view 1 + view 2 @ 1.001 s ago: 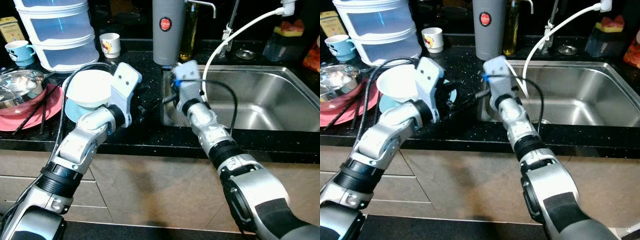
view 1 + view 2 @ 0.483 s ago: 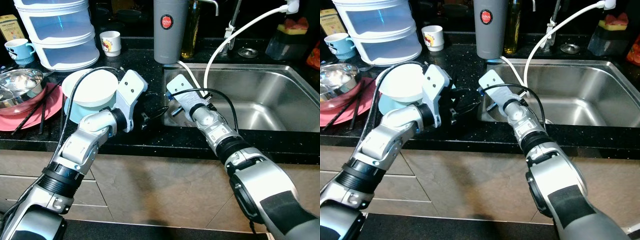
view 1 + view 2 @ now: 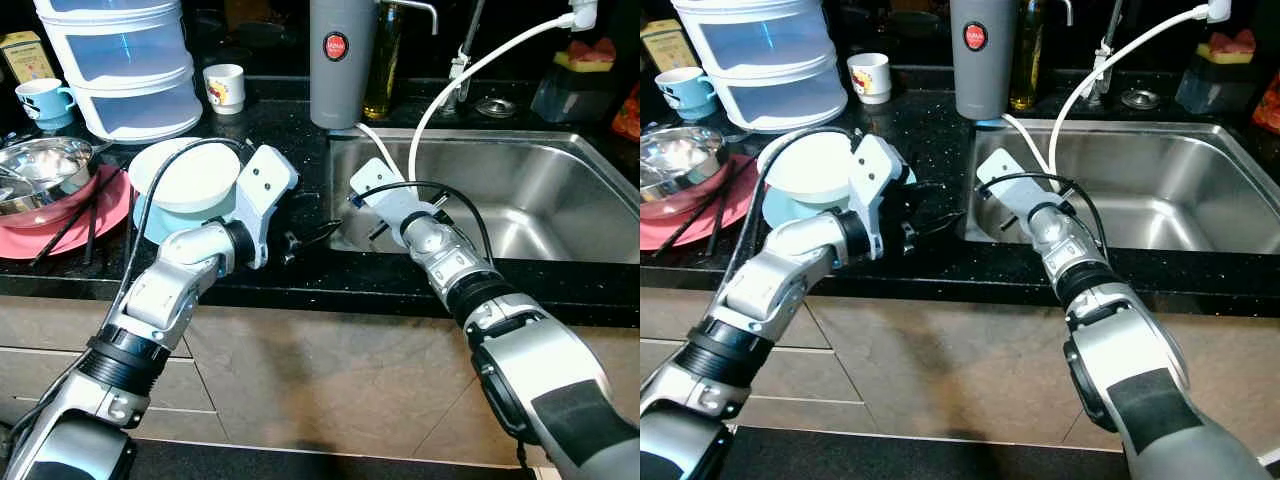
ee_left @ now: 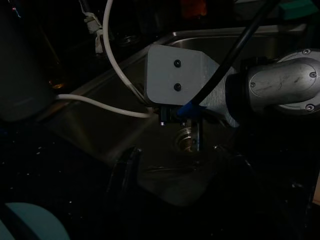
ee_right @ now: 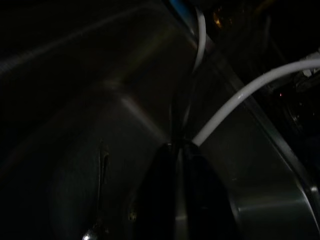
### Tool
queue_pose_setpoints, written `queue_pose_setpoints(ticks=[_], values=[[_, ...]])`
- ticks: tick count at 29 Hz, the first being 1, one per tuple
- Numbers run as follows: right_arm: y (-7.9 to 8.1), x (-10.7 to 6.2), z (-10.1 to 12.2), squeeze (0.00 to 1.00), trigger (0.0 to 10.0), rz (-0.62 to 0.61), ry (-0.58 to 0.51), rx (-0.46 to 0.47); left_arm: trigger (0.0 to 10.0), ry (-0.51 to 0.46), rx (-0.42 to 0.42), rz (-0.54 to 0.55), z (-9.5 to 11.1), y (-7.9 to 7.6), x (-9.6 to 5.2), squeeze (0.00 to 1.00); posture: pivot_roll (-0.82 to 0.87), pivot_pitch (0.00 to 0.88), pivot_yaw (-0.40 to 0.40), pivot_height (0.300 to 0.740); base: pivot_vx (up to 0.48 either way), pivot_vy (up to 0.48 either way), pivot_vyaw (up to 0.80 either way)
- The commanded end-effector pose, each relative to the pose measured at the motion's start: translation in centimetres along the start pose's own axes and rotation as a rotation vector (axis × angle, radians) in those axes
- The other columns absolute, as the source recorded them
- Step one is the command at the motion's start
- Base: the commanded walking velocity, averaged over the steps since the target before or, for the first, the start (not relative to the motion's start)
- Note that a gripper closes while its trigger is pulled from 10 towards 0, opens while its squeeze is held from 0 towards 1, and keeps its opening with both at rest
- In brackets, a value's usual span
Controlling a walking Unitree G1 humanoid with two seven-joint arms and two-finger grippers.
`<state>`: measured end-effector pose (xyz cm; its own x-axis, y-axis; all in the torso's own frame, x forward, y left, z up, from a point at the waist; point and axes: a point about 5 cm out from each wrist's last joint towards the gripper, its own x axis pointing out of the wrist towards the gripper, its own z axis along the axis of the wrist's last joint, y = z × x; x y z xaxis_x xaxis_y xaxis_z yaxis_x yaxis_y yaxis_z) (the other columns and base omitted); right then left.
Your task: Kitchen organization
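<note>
- My right gripper (image 5: 176,165) hangs just inside the near left corner of the steel sink (image 3: 520,190), its two black fingers close together with nothing between them; a white hose (image 3: 470,75) runs just past their tips.
- My left gripper (image 3: 312,238) reaches across the black countertop (image 3: 290,140) toward the sink rim; its fingers are parted wide.
- The tidying work waits on my left: a white bowl (image 3: 190,180) on a pale blue plate, beside my left wrist, with a steel bowl (image 3: 40,170) on a red plate (image 3: 70,225) beyond.
- In my judgement, a clean step means lifting the right gripper clear of the hose first, then approaching the bowls from above rather than sweeping sideways.
- Behind stand a grey flask (image 3: 338,60), stacked clear containers (image 3: 125,65) and two cups; beige cabinet fronts run below the counter.
</note>
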<state>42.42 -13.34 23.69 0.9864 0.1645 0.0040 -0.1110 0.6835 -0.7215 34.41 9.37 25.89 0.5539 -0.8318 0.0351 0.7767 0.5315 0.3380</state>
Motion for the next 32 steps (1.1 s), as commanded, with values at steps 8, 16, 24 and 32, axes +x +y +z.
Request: queue_pose_setpoints(ticks=[8, 16, 24, 32], values=[[-0.1, -0.1, -0.6, 0.38, 10.0, -0.017, 0.033, -0.015, 10.0, -0.005, -0.004, 0.035, 0.1, 0.8, -0.4, 0.00, 0.15, 0.111, 0.047, 0.740, 0.000, 0.000, 0.00], [-1.2, 0.1, 0.4, 0.00, 10.0, -0.087, -0.020, 0.086, 10.0, 0.011, 0.026, 0.246, 0.5, 2.8, -0.8, 0.00, 0.15, 0.103, 0.053, 0.740, 0.000, 0.000, 0.00], [-2.4, -0.2, 2.1, 0.00, 10.0, -0.194, -0.198, 0.381, 10.0, -0.017, 0.076, 0.498, 1.6, 4.5, -2.1, 0.00, 0.15, 0.100, 0.047, 0.740, 0.000, 0.000, 0.00], [-2.5, -2.2, 2.5, 0.00, 10.0, -0.256, -0.510, 0.747, 10.0, -0.077, 0.169, 0.754, 3.6, 4.0, -5.6, 0.00, 0.15, 0.095, 0.048, 0.740, 0.000, 0.000, 0.00]])
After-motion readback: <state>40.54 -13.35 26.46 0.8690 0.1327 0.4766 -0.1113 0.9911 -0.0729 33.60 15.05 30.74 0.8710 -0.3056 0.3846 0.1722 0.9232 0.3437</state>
